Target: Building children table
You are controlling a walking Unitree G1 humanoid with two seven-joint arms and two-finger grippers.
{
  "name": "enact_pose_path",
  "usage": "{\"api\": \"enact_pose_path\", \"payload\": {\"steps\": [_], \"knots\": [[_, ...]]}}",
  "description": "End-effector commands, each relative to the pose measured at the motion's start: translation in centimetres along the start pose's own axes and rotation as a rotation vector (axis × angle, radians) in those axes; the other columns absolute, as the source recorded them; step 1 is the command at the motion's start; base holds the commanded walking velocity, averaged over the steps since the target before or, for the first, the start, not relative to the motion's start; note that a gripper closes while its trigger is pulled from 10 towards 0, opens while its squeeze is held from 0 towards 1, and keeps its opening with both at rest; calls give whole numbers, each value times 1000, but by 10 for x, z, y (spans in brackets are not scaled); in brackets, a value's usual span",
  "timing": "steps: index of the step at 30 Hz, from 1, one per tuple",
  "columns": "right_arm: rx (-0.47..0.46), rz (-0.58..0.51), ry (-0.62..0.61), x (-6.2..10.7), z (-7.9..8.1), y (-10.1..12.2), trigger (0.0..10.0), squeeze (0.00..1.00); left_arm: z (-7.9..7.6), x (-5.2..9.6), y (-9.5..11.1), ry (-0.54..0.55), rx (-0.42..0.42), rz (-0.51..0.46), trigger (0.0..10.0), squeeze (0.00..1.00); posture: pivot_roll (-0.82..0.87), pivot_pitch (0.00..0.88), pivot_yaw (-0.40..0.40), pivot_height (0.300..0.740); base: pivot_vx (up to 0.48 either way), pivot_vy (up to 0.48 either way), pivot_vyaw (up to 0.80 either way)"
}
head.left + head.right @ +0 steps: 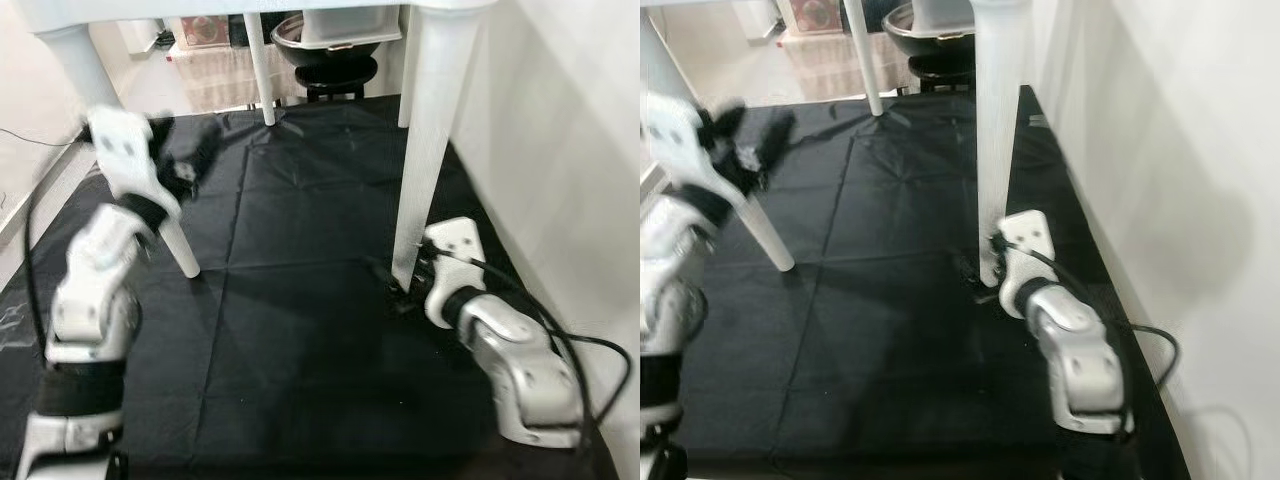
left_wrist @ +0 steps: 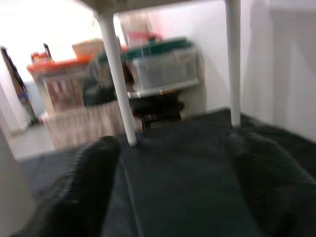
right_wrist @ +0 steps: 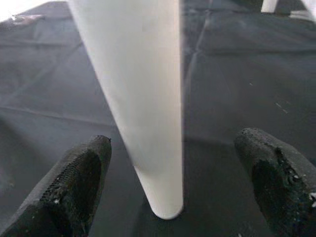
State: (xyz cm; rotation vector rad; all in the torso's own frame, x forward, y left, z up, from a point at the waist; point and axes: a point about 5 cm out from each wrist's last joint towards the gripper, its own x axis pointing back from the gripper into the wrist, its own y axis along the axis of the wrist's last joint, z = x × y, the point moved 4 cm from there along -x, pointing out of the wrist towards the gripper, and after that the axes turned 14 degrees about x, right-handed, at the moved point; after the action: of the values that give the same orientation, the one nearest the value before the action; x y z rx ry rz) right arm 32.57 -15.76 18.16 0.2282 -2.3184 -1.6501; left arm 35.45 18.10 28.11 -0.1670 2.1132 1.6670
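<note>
A white table [image 1: 250,8] stands on a black mat [image 1: 300,300], right gripper [image 1: 400,285] at one leg [image 1: 428,150].

Both eye views look down from the head under the table [image 1: 250,8] onto the black mat [image 1: 290,330]. The right wrist view sits close to the near right leg [image 3: 143,98], low; the left wrist view faces the far legs [image 2: 116,74], which the eye views share.

Even indoor light, bright beyond the table leg [image 1: 428,140]. Wall [image 1: 1160,150] beside it carries soft shadow. Left arm [image 1: 120,190] motion-blurred; left wrist view soft throughout. Black mat [image 1: 290,300] shows faint sheen.
</note>
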Motion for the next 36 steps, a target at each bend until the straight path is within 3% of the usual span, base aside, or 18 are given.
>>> {"api": "enact_pose_path", "payload": {"steps": [1, 4, 8, 9, 10, 11, 12, 16, 19, 22, 25, 36], "knots": [[-12, -18, 24, 4, 5, -1, 10000, 1000, -2, 7, -12, 6, 5, 41, 10000, 1000, -64, 115, 85, 740, 0, 0, 0], [-35, -16, 44, 16, 7, -14, 10000, 1000, -2, 27, -48, 62, 44, 136, 10000, 1000, -71, 112, 85, 740, 0, 0, 0], [-64, -28, 76, 22, 12, -19, 10000, 1000, -2, 37, -66, 97, 51, 198, 10000, 1000, -75, 106, 86, 740, 0, 0, 0], [-85, -30, 78, 24, 14, -24, 10000, 1000, -2, 47, -83, 135, 35, 285, 10000, 0, -75, 105, 85, 740, 0, 0, 0], [-99, -32, 77, 25, 15, -26, 10000, 1000, -2, 54, -94, 162, 21, 346, 10000, 0, -75, 103, 83, 740, 0, 0, 0], [-99, -32, 77, 25, 15, -26, 10000, 1000, -2, 54, -94, 162, 21, 346, 10000, 0, -75, 103, 83, 740, 0, 0, 0], [-99, -33, 62, 23, 16, -29, 10000, 0, -6, 61, -105, 151, 34, 388, 10000, 0, -74, 104, 84, 740, 0, 0, 0], [-134, -70, -6, 14, 18, -28, 10000, 0, -16, 79, -128, 131, 58, 447, 10000, 0, -68, 102, 81, 740, 0, 0, 0], [-137, -75, -14, 12, 19, -28, 10000, 0, -16, 81, -131, 130, 56, 453, 10000, 0, -68, 102, 81, 740, 0, 0, 0], [-93, -61, 5, 5, 37, -34, 10000, 0, -19, 94, -138, 125, 35, 480, 10000, 0, -61, 101, 70, 740, 0, 0, 0], [-76, -54, 22, 3, 43, -38, 10000, 0, -17, 96, -138, 144, 20, 485, 10000, 0, -57, 100, 63, 740, -94, 0, 0], [-72, -64, 20, -1, 42, -42, 10000, 0, -18, 94, -139, 155, 16, 475, 10000, 0, -72, 97, 59, 740, -303, 0, 0]]}}
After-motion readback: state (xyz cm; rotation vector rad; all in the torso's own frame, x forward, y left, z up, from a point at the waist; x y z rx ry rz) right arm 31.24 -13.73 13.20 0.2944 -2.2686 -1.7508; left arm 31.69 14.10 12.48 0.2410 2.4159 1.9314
